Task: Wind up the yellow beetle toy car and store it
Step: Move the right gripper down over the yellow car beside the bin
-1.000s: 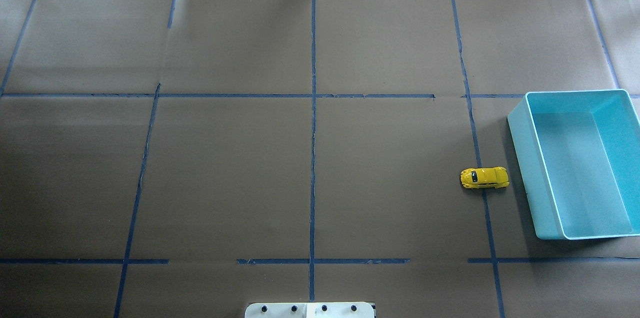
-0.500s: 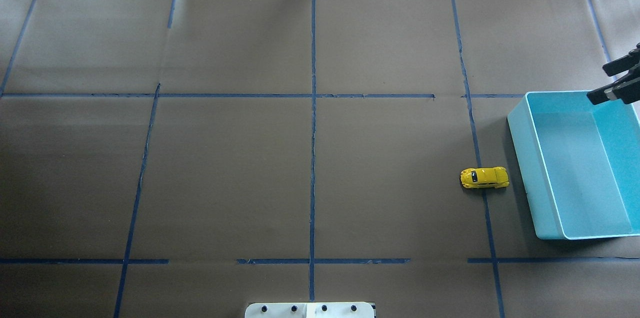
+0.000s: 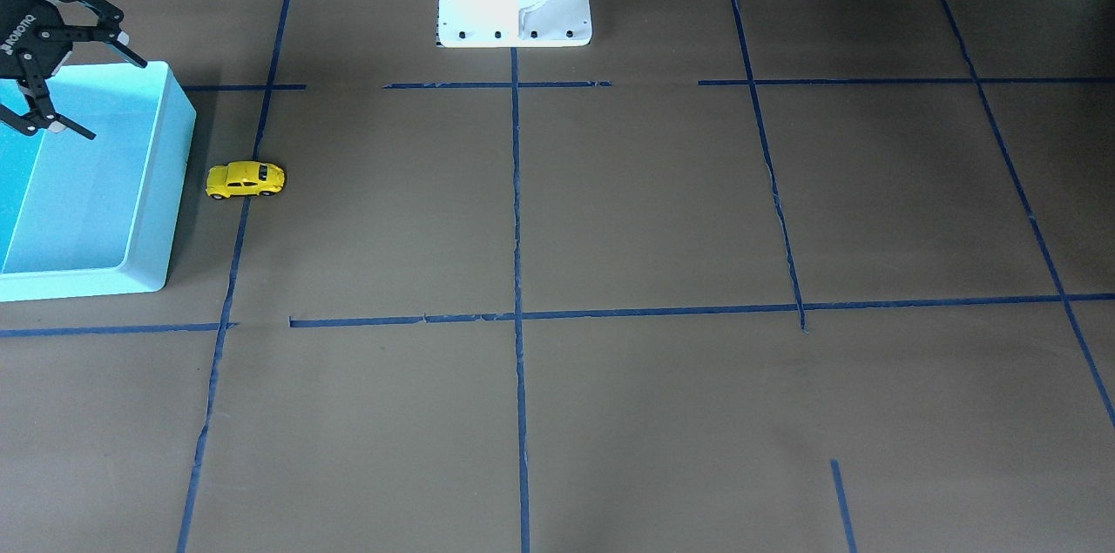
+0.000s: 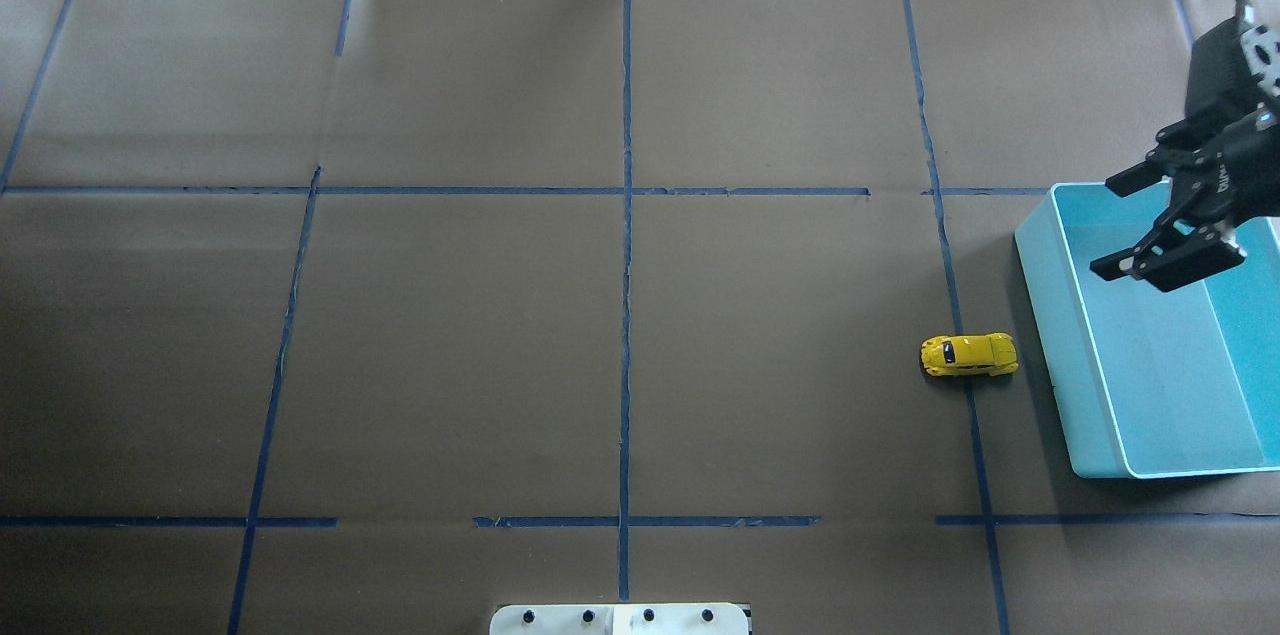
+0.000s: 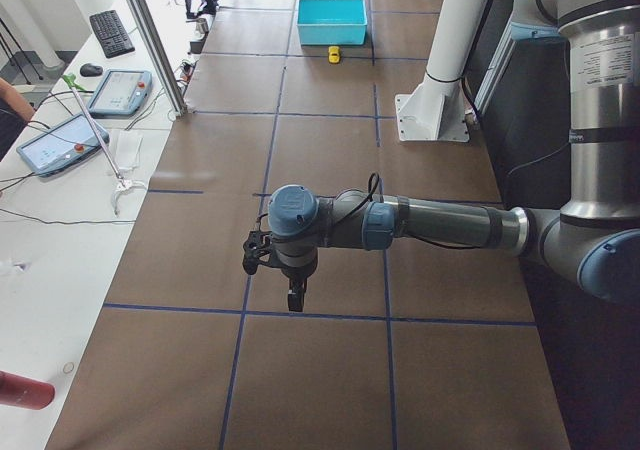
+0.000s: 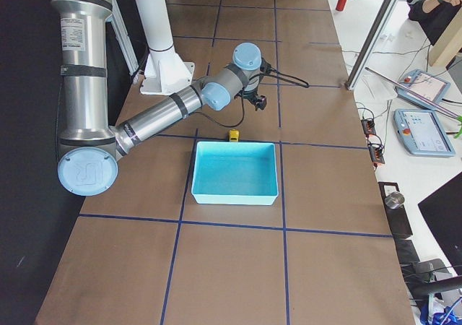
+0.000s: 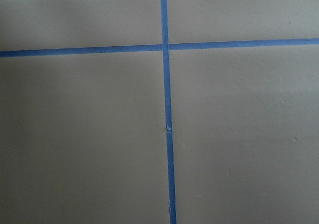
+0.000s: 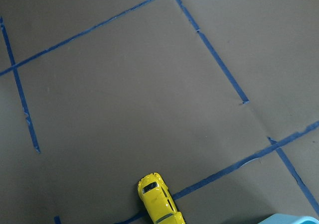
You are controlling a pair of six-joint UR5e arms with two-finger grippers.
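The yellow beetle toy car (image 4: 968, 355) stands on the brown table just left of the turquoise bin (image 4: 1047, 325), on a blue tape line. It also shows in the front view (image 3: 246, 179) and at the bottom of the right wrist view (image 8: 159, 204). My right gripper (image 4: 1103, 229) is open and empty, hovering over the bin's far left part, right of and beyond the car; the front view (image 3: 118, 100) shows it too. My left gripper (image 5: 286, 280) shows only in the exterior left view, low over the table far from the car; it is open.
The bin (image 3: 165, 187) is empty and sits at the overhead view's right edge. The white robot base (image 3: 514, 4) stands at the near middle. Blue tape lines (image 7: 166, 109) cross the brown paper. Tablets and cables lie beyond the far edge (image 6: 419, 130).
My right gripper has come in from the overhead view's right edge and moved left over the bin's far part. The car has not moved.
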